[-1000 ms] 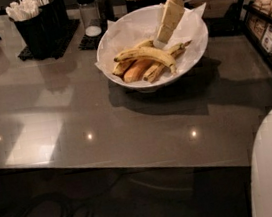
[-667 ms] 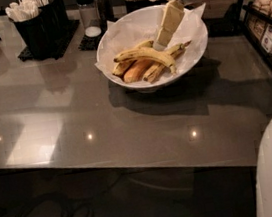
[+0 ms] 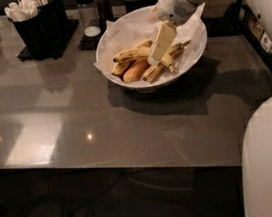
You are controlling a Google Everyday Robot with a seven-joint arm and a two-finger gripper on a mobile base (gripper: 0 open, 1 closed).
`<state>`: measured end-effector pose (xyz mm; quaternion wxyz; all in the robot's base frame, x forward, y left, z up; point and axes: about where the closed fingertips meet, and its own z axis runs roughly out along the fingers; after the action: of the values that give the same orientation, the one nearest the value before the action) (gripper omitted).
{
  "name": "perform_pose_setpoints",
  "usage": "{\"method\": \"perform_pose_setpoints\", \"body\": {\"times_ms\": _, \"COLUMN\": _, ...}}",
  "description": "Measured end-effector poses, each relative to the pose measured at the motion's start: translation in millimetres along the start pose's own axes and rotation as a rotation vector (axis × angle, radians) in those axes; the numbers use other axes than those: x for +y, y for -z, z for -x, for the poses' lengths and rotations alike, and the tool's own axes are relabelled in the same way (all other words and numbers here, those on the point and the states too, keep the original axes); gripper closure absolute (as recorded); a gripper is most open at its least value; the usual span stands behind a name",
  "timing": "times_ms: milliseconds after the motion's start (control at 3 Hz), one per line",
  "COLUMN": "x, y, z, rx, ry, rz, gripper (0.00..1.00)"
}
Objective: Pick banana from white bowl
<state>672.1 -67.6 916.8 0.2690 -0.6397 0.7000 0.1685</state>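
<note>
The curved, brown-spotted banana (image 3: 132, 54) lies among others on crinkled paper (image 3: 120, 34) in the glossy round white bowl (image 3: 122, 83). My pincer (image 3: 158, 54) reaches in over them; it is wide open. A black caddy (image 3: 39, 30) stands behind on the shiny grey surface (image 3: 77, 123).

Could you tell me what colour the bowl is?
White bowl, camera view; hand above bananas.

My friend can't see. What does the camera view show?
The robot's cream-coloured gripper hangs inside a large, round, glossy white bowl lined with crinkled paper, over yellow, brown-spotted bananas. The bowl sits on a shiny grey table.
</note>
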Motion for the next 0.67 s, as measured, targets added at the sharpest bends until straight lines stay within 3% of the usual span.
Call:
{"method": "perform_pose_setpoints", "body": {"times_ms": 333, "x": -2.1, "y": -19.8, "z": -9.2, "rx": 0.002, "ry": -0.030, "rz": 0.032, "gripper": 0.00}}
{"method": "perform_pose_setpoints", "body": {"times_ms": 667, "x": -2.2, "y": -20.3, "z": -9.4, "rx": 0.002, "ry": -0.030, "rz": 0.033, "gripper": 0.03}}
